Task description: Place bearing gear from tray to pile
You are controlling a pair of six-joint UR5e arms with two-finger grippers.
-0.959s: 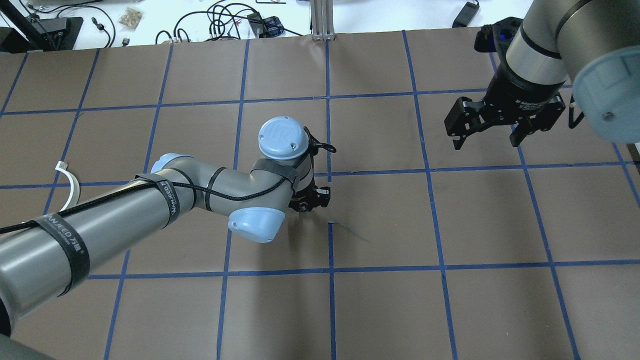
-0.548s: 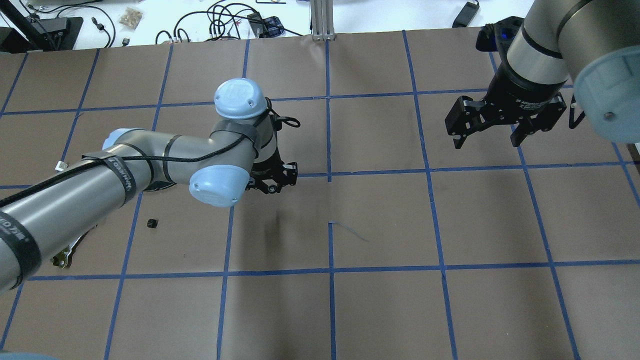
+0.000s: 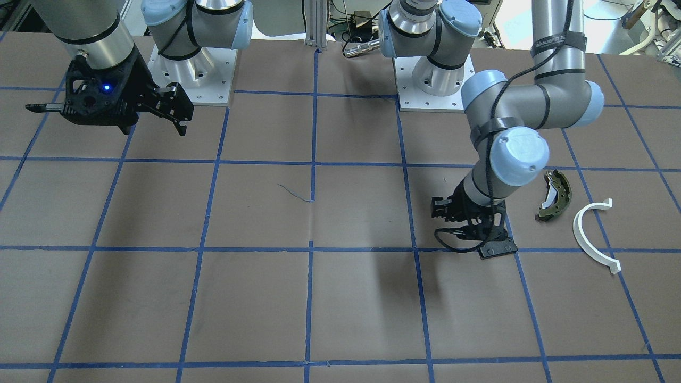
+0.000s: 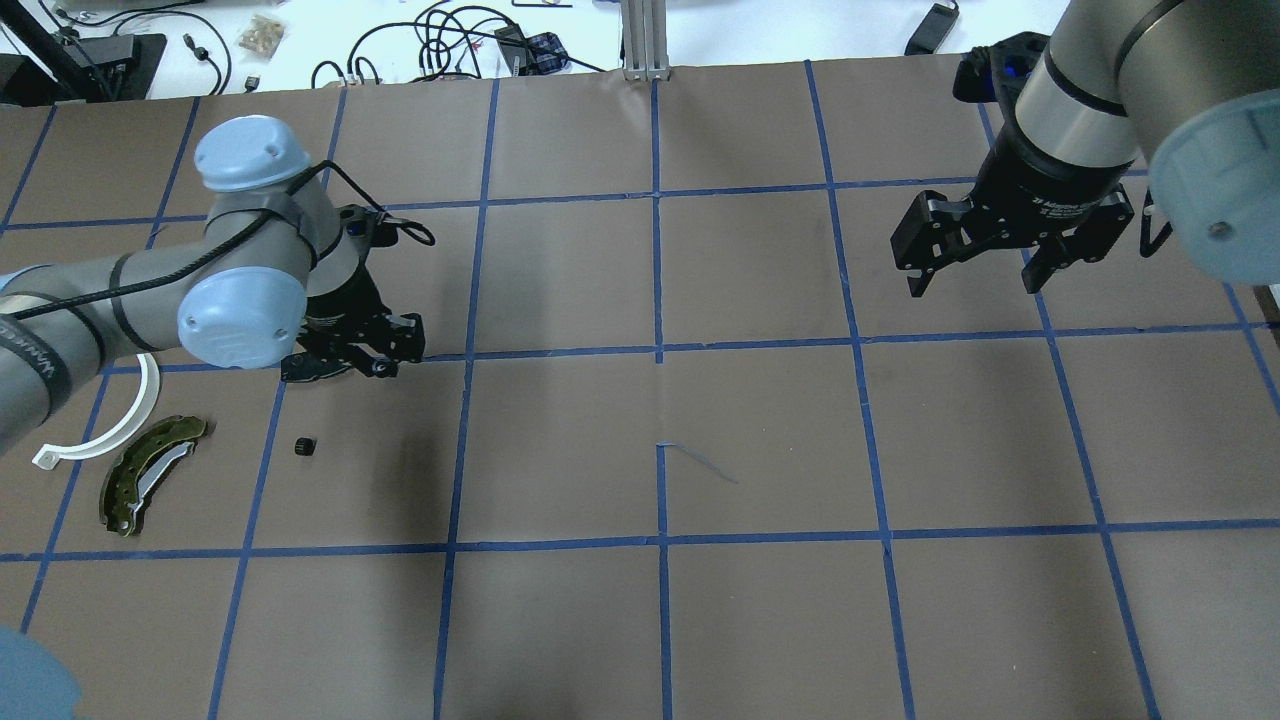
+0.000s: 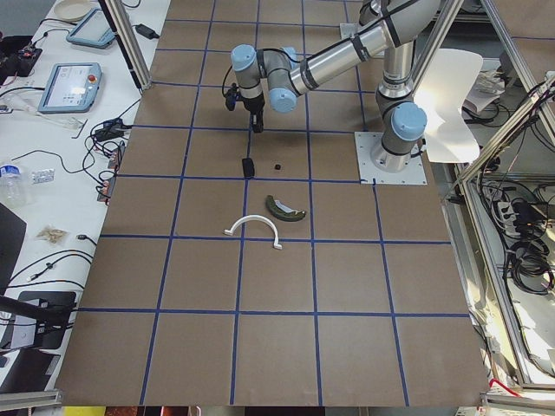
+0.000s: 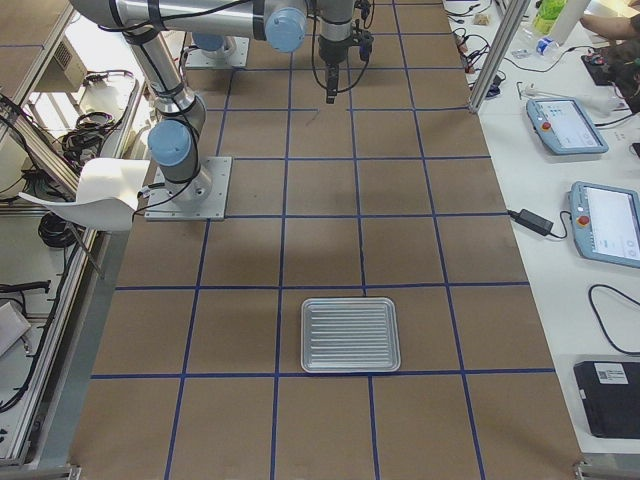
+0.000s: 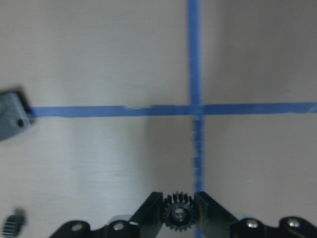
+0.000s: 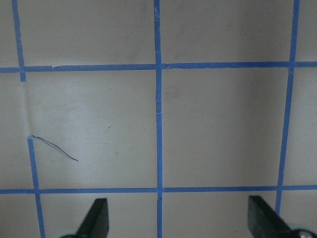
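Observation:
My left gripper (image 4: 347,360) is shut on a small black bearing gear (image 7: 177,217), which sits between its fingertips in the left wrist view. It hovers low beside the pile, next to a flat black pad (image 3: 497,248). The pile also has an olive-green curved shoe (image 4: 150,475), a white half-ring (image 4: 110,425) and another small black gear (image 4: 304,447) lying on the paper. The ribbed metal tray (image 6: 350,334) shows only in the exterior right view, with nothing in it. My right gripper (image 4: 975,275) is open and empty, high at the far right.
The table is brown paper with a blue tape grid (image 4: 658,345). A small tear in the paper (image 4: 695,462) lies near the middle. Cables and devices (image 4: 450,40) lie past the far edge. The arm bases (image 3: 433,80) stand at the robot's side.
My left arm has swung left from the table's middle to the pile, carrying the gear. The shoe and half-ring have come into view. The right arm has not moved.

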